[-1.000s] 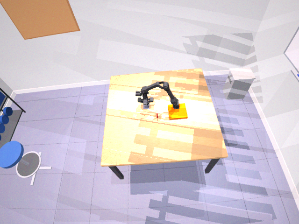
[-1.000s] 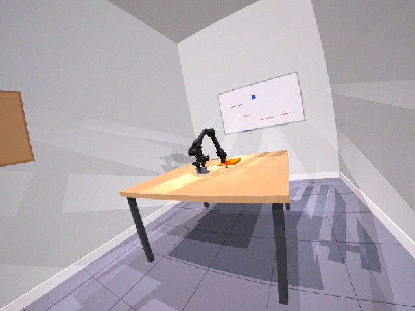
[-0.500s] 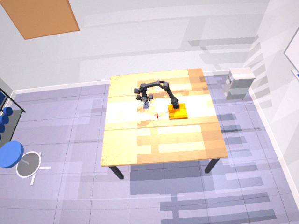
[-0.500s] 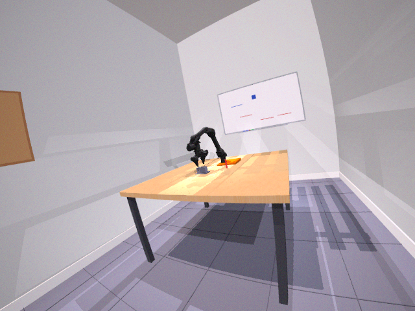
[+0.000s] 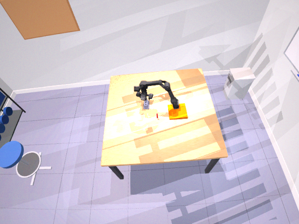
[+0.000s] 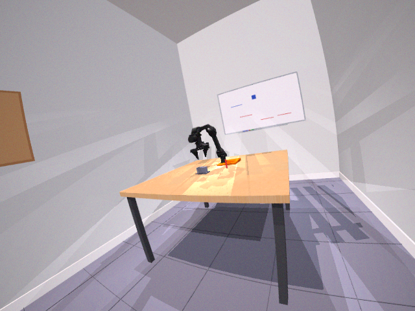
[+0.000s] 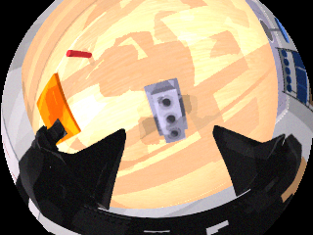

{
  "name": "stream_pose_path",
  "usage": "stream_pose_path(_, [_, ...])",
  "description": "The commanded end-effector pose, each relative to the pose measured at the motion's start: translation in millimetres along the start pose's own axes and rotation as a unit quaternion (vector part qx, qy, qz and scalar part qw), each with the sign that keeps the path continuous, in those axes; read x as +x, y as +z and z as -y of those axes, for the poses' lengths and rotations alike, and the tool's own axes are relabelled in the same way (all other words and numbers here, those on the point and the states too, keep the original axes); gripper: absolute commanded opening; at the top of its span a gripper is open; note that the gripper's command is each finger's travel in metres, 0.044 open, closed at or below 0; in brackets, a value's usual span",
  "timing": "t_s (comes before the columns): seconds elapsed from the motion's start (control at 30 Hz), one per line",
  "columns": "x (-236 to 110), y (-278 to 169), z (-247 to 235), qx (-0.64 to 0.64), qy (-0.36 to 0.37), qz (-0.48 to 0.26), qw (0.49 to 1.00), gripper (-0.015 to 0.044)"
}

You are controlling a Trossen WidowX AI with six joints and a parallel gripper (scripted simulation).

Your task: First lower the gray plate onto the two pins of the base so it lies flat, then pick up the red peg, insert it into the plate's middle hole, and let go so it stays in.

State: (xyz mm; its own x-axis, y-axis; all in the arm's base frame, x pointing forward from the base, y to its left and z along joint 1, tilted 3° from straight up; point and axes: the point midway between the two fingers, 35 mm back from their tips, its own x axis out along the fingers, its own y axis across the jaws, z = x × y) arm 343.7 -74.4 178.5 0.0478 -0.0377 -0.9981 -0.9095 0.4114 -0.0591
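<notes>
Item: gripper (image 7: 168, 136), jaws spread wide and holding nothing, hanging above the gray plate (image 7: 168, 112), which sits on the table at the centre of the wrist frame. Item: red peg (image 7: 78, 54), upper left, standing on the table (image 5: 183, 144) well apart from the plate. Risk: you may clip the plate when swinging toward the peg and shift it. Obstruction: orange mount (image 7: 55, 104) at the left edge, near the peg; otherwise your path looks open.
</notes>
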Motion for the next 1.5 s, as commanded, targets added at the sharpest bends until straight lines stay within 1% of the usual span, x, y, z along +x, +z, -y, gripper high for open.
stream_pose_path(0.0, [-6, 28, -21, 0.164, -0.004, 0.004, 0.987, 0.0440])
stream_pose_path(0.17, [-6, 55, -48, 0.352, -0.001, 0.005, 0.936, 0.0440])
stream_pose_path(0.33, [-6, 78, -77, 0.523, 0.002, 0.005, 0.852, 0.0440])
stream_pose_path(0.47, [-6, 88, -94, 0.592, 0.001, 0.006, 0.806, 0.0440])
stream_pose_path(0.73, [-5, 102, -121, 0.726, 0.002, 0.008, 0.687, 0.0440])
stream_pose_path(1.07, [-2, 114, -156, 0.860, 0.006, 0.003, 0.510, 0.0440])
stream_pose_path(1.23, [-1, 118, -169, 0.912, 0.006, 0.001, 0.409, 0.0440])
stream_pose_path(1.3, [0, 118, -170, 0.916, 0.006, 0.001, 0.400, 0.0440])
stream_pose_path(1.47, [0, 119, -170, 0.916, 0.006, 0.001, 0.400, 0.0440])
